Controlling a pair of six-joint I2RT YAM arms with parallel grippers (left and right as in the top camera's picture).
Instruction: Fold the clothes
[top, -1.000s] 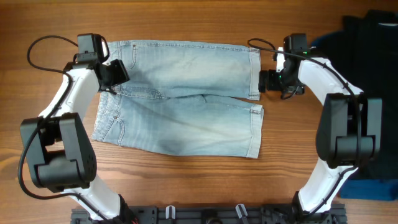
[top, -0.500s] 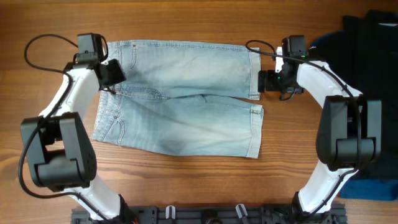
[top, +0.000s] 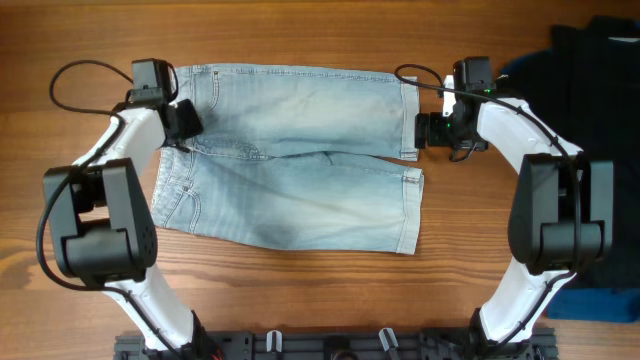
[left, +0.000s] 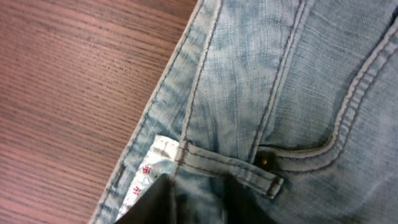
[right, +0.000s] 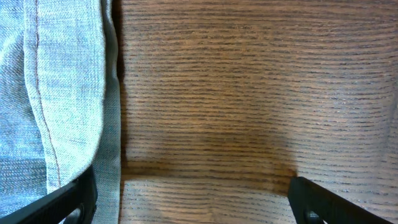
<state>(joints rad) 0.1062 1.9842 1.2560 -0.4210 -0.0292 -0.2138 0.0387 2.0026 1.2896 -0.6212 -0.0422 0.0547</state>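
Observation:
The light blue denim shorts (top: 290, 160) lie flat on the wooden table, waistband to the left and leg hems to the right. My left gripper (top: 185, 125) is at the waistband's upper left. In the left wrist view its fingers (left: 199, 199) are partly open over the waistband denim (left: 280, 93), beside a belt loop and a white label. My right gripper (top: 425, 130) is at the upper leg's hem. In the right wrist view its fingers (right: 186, 199) are wide apart, the left one over the hem (right: 56, 93) and the right one over bare wood.
A pile of dark garments (top: 590, 70) lies at the table's far right, with a blue item (top: 610, 300) at the lower right edge. Bare wood (top: 290, 300) lies in front of the shorts.
My left gripper has lowered toward the waistband and its arm has swung inward. My right gripper has barely moved. The shorts lie as before.

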